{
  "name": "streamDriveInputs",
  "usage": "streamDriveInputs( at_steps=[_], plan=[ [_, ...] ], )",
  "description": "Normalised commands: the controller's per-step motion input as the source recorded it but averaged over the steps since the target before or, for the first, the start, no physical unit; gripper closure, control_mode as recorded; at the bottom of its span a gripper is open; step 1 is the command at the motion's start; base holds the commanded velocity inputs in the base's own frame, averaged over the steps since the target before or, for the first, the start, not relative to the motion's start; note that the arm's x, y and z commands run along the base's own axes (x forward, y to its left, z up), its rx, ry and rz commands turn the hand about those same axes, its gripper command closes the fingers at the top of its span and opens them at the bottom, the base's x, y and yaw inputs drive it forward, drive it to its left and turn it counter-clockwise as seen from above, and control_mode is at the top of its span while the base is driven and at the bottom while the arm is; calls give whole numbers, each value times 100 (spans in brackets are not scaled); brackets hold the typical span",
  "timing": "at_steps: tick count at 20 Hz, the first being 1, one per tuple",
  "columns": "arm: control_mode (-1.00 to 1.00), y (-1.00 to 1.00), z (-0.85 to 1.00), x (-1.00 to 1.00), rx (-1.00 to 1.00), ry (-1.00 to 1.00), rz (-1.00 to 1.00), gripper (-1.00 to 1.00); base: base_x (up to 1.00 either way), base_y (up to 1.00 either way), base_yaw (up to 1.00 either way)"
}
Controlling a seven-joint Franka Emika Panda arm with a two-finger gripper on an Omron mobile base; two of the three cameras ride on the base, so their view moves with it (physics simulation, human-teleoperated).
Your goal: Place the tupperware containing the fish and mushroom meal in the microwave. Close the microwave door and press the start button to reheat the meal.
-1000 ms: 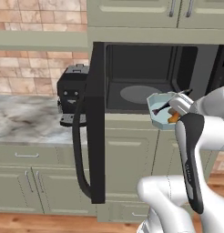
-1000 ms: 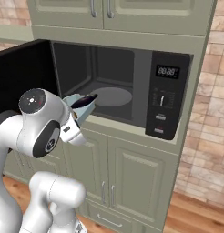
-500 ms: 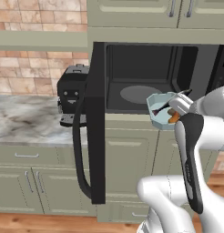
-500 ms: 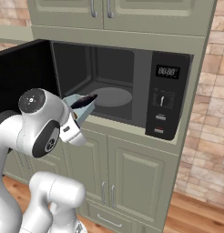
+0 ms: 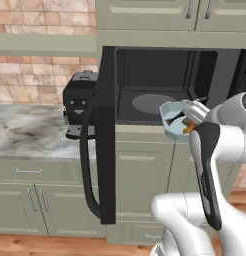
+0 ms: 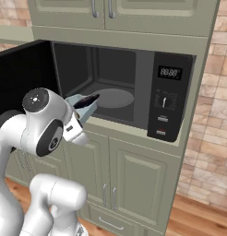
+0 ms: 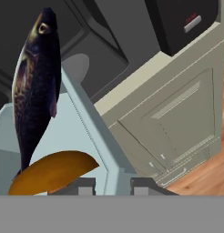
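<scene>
The microwave (image 5: 165, 85) stands open in front of me, its door (image 5: 106, 130) swung out to my left. At the cavity's front edge I hold the tupperware (image 5: 176, 120) tilted in the air. My gripper (image 7: 113, 184) pinches its wall between 2 fingers. Inside lie the dark fish (image 7: 35, 86) and 1 orange chunk (image 7: 52, 173).

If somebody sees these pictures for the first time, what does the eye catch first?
Probably the microwave, its dark cavity exposed and the microwave door swung wide to the left. Just before the opening, the gripper holds the pale-blue tupperware, with a dark fish and an orange piece inside.
</scene>
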Motion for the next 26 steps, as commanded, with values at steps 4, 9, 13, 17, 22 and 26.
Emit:
streamDriveInputs(
  at_steps=[4,9,13,17,22,26],
  plan=[
    [-100,-2,-2,33,0,0,0,100,0,0,0],
    [-100,0,-19,45,0,0,0,100,0,0,0],
    [-100,0,-22,58,0,0,0,100,0,0,0],
    [-100,0,-6,62,0,-1,0,100,0,0,0],
    [-100,0,0,72,4,0,0,100,0,0,0],
    [-100,1,0,65,7,1,0,100,0,0,0]
  ],
)
